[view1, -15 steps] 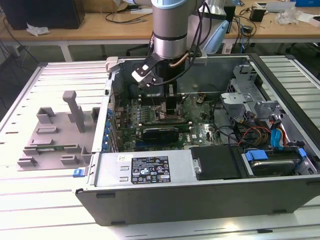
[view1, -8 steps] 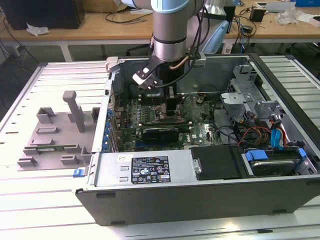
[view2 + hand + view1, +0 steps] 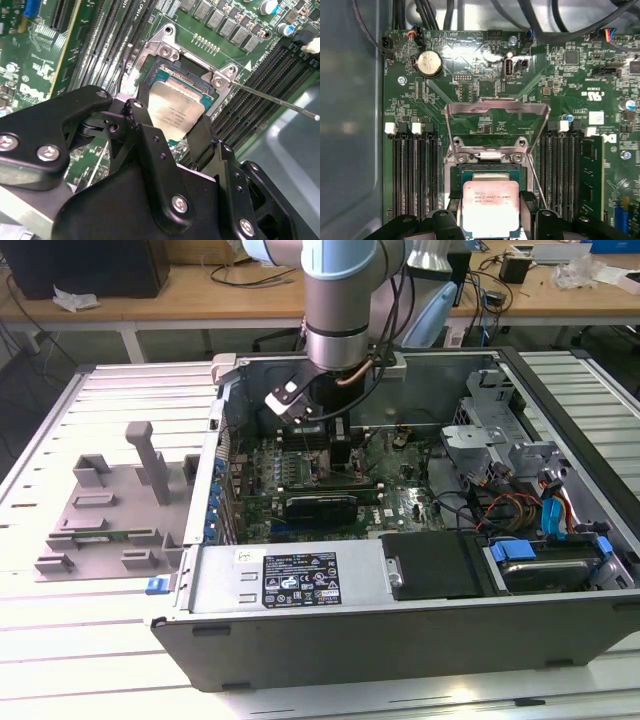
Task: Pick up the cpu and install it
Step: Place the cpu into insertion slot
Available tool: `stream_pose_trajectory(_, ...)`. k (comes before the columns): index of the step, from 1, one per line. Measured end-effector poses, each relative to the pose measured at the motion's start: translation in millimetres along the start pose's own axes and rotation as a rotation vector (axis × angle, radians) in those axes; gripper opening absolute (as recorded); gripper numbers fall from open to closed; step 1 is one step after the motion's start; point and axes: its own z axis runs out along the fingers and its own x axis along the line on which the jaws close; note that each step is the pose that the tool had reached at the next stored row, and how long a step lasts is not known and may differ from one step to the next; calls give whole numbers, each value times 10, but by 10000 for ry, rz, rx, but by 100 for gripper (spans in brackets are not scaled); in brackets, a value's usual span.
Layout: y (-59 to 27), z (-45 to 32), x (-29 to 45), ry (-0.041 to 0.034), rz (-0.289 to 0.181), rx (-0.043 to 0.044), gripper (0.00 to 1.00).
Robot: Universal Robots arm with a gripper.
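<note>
We see the gripper (image 3: 490, 212) closed narrowly on the cpu (image 3: 490, 202), with its fingers (image 3: 145, 132) pressed against opposite edges. The cpu hangs level just over the open socket (image 3: 490, 171), whose load plate (image 3: 495, 106) stands raised. In the exterior view, the grey fixture blocks (image 3: 110, 505) lie at nine o'clock from the computer case (image 3: 400, 640).
</note>
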Motion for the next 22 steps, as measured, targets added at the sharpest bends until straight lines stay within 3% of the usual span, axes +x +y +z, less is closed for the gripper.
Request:
stream_pose_trajectory(3, -10, 65, 12, -13, -3, 29, 54)
stream_pose_trajectory(22, 1, 96, 6, -16, -3, 30, 54)
